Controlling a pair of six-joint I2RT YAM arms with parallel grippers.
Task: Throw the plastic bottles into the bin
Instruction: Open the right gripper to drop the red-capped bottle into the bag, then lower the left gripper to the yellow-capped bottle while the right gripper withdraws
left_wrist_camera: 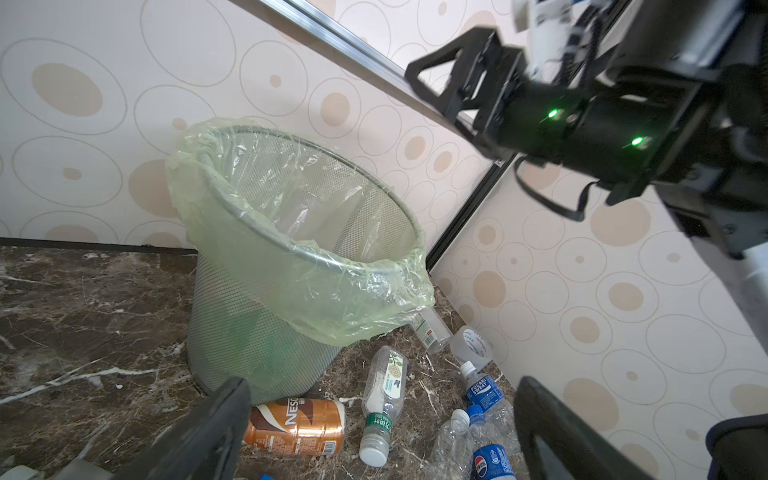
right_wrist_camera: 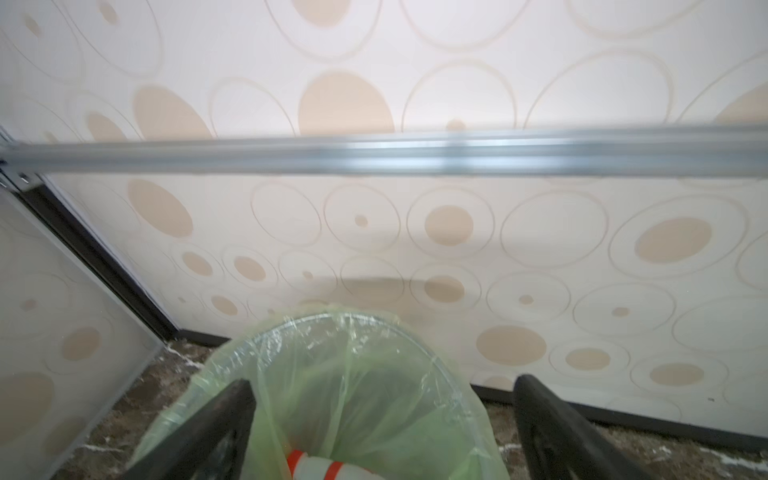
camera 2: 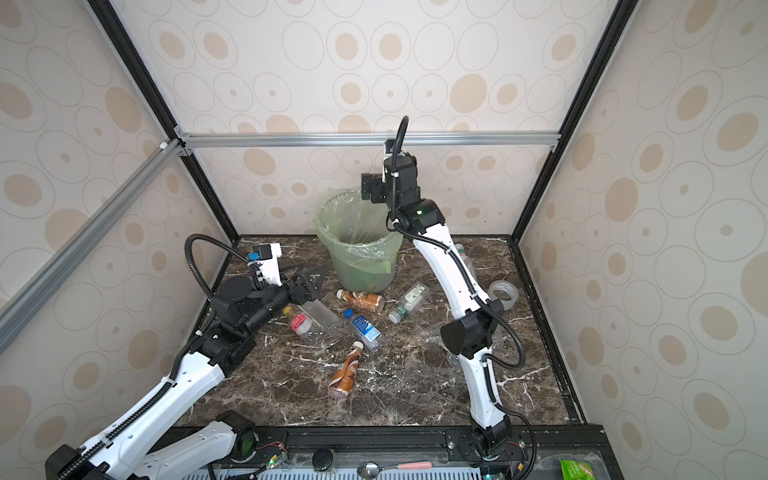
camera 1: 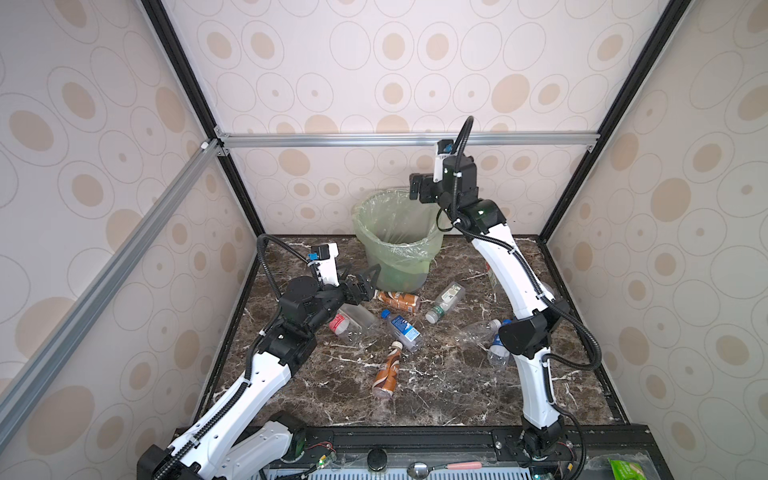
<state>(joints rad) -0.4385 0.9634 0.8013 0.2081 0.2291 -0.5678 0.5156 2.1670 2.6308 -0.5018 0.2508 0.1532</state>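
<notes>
Step in hand: drop-off at the bin [camera 1: 374, 245].

Pose, right arm [camera 1: 498, 257]: raised high, elbow bent, wrist nearly level over the bin's rim. The right jaws stand spread wide with nothing between them.

Item, white bottle with red bands [right_wrist_camera: 324, 467]: lying inside the bin, directly below the right jaws. Drop judged done.

Pose, left arm [camera 1: 266, 374]: stretched out high over the worktop [camera 1: 457, 395]. The left jaws are released and empty, well above the brown bottle [camera 1: 397, 300] at the bin's foot.

Remaining on the worktop, all lying down:
- green-labelled bottle [camera 1: 446, 301]
- blue-labelled bottle [camera 1: 401, 328]
- second brown bottle [camera 1: 388, 370]
- red-labelled bottle [camera 1: 345, 324]
- crushed clear bottle [camera 1: 478, 332]

Next move, judged: the left jaws descend astride the brown bottle's body and close across it. The right arm swings back down for another.
</notes>
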